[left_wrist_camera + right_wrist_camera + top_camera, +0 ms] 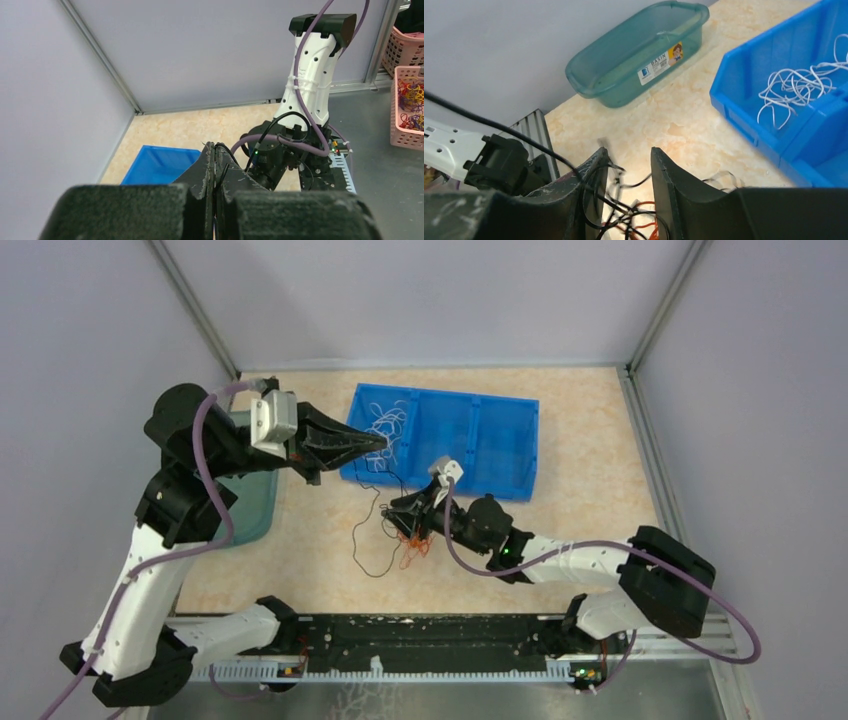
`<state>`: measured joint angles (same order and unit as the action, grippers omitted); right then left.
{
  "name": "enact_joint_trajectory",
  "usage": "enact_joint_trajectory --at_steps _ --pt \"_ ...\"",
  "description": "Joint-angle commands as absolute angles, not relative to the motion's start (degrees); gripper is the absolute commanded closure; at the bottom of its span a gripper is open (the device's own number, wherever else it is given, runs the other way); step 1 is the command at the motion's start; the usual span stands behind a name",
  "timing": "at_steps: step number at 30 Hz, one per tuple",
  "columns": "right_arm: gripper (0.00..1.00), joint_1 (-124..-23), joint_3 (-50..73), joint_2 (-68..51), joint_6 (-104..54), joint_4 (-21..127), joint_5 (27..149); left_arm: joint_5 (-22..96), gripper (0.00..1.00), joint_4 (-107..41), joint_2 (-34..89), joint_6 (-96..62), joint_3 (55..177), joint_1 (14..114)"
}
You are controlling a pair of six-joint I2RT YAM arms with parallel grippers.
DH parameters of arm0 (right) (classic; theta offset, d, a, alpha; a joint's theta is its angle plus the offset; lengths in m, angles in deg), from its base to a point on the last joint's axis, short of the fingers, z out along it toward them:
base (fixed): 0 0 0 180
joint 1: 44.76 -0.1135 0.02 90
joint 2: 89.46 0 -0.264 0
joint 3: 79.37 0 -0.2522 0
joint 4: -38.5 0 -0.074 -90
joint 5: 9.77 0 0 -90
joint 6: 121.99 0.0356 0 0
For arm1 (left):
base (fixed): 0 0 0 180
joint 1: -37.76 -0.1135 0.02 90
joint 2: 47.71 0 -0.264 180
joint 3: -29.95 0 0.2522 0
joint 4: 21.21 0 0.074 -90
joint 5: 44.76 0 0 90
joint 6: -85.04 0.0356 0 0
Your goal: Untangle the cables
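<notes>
My left gripper is raised over the near left corner of the blue bin. It is shut on a thin black cable that hangs down and loops on the table. In the left wrist view its jaws are pressed together with the black strand in the seam. My right gripper is raised and partly shut on a tangle of black and red-orange cables. In the right wrist view that tangle lies between the fingers. White cables lie in the bin's left compartment.
A teal basin stands at the left, behind my left arm, and shows in the right wrist view. The bin's middle and right compartments hold nothing visible. Pink baskets with coloured bands stand off the table. Walls enclose the back and sides.
</notes>
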<state>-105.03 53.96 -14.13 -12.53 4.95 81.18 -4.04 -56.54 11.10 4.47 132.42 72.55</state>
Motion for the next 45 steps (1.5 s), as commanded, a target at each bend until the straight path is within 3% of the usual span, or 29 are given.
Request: enact_joint_trajectory --at_steps 1,11,27,32,38,45 --pt "0.63 -105.4 55.5 -12.2 -9.0 -3.9 79.8 -4.8 1.00 -55.2 12.2 4.0 137.4 72.7" --pt "0.63 -105.4 60.4 -6.5 -5.2 -9.5 78.3 0.3 1.00 -51.1 16.2 7.4 150.4 72.7" --pt "0.55 -105.3 64.1 -2.4 -3.5 -13.6 76.0 22.5 1.00 -23.7 19.1 26.5 158.6 72.7" --pt "0.42 -105.3 63.3 -6.9 -5.1 -11.6 75.4 18.1 1.00 -32.3 19.4 28.6 159.5 72.7" --pt "0.16 -104.6 57.5 -19.5 -11.0 5.1 72.3 16.9 1.00 -35.0 14.8 29.9 144.7 72.7" --pt "0.09 -102.4 55.9 -34.2 -15.3 21.6 61.9 16.2 1.00 -33.4 13.4 27.0 131.9 72.7"
